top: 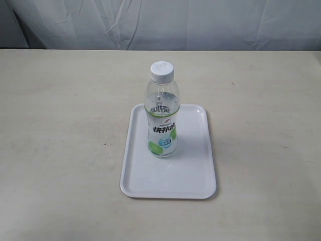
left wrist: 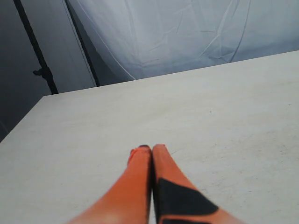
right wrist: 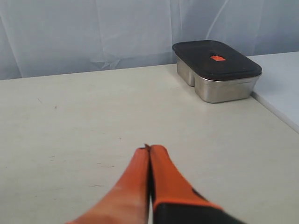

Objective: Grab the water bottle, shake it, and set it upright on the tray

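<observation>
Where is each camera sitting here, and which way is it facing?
Exterior: high above the table, looking down at the bottle upright on the tray; no robot part shows.
Left wrist: low over the table, facing the backdrop and a dark stand; the shut left gripper shows.
Right wrist: low over the table, facing a lidded metal box; the shut right gripper shows.
Shared: all three see the table and backdrop; neither wrist view shows bottle or tray.

A lidded steel box (right wrist: 217, 71) sits on the beige table (right wrist: 70, 116), a pale curtain (right wrist: 93, 32) behind.
</observation>
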You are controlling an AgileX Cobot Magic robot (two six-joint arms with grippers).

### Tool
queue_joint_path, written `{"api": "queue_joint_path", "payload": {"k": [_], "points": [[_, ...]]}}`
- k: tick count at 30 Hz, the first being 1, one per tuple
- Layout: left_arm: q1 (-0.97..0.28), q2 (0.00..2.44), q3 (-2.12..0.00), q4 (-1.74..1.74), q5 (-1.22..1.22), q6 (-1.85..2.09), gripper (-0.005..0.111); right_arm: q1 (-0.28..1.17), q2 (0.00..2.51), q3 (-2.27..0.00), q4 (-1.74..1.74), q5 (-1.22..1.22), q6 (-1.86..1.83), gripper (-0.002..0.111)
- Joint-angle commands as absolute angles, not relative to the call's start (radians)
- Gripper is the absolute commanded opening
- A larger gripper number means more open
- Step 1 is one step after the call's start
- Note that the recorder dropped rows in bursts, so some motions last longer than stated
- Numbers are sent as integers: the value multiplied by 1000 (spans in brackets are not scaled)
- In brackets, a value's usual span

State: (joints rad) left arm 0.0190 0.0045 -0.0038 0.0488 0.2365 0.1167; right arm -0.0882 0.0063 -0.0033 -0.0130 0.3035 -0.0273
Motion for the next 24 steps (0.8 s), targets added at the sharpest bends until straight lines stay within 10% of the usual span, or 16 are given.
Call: {"api": "queue_joint_path", "payload": {"k": [1, 24], "points": [[19, 0, 0, 43, 232, 113, 0, -93, 0, 0, -18, 307, -23, -1], [19, 0, 0, 43, 232, 115, 0, -93, 0, 0, -14, 306, -23, -1]]}}
